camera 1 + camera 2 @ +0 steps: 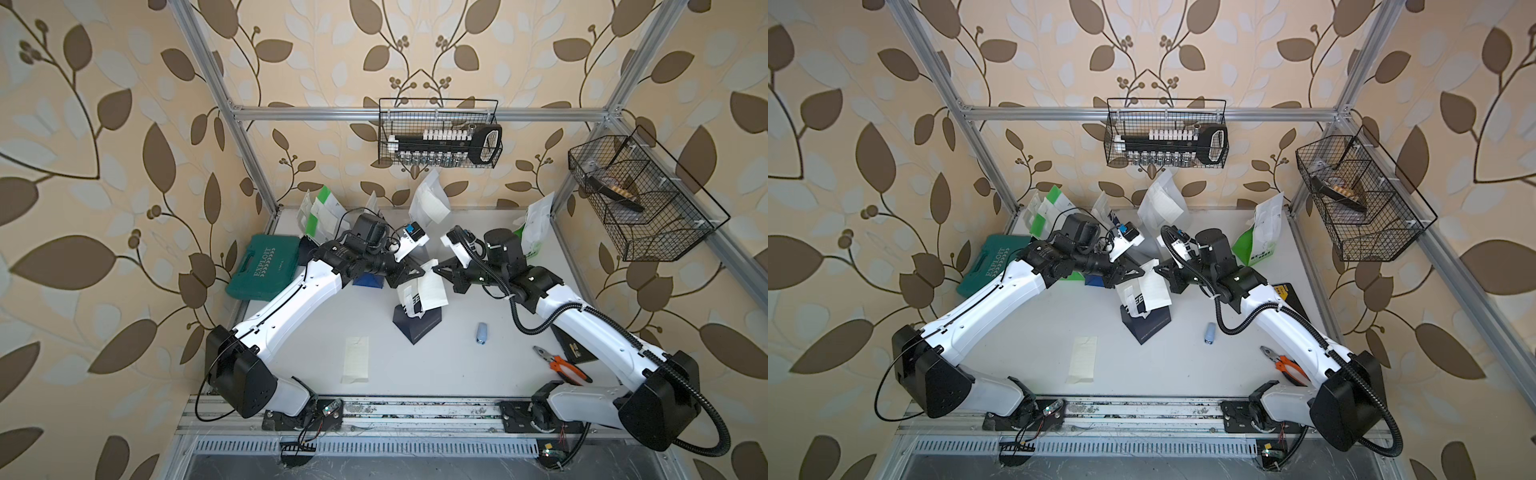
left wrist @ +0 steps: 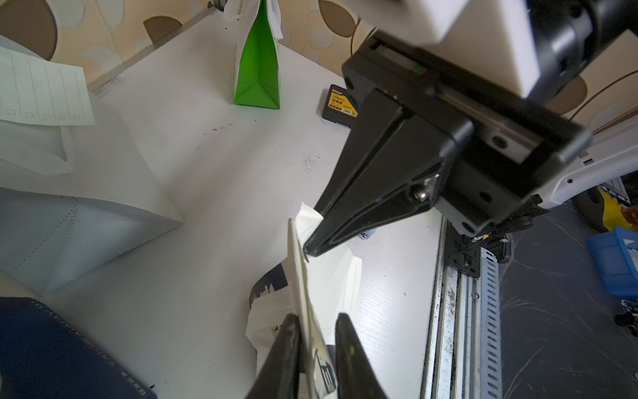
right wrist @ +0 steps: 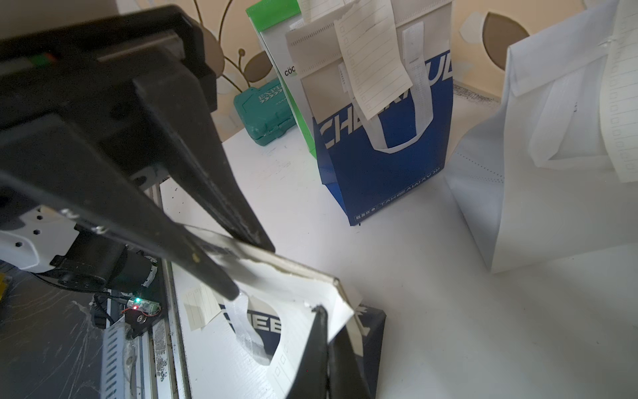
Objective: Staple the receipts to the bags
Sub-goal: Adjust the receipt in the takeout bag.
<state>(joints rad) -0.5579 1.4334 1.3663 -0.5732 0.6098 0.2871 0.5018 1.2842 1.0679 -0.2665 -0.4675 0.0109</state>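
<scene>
Navy bag [image 1: 417, 324] sits mid-frame in both top views, receipt [image 1: 432, 291] laid against its top rim. Right gripper [image 3: 322, 311] comes in from frame right, jaws pinched together on the receipt's corner. Left gripper [image 2: 317, 319] jaws slightly apart, straddling the same paper edge, which touches one finger [image 2: 286, 345] only, gap at the other.

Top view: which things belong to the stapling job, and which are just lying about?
Job: navy bag, the receipt at its top, loose receipt, blue stapler, bags along the back.
Lying about: teal case, orange pliers, black-and-yellow box, two wire baskets.
</scene>
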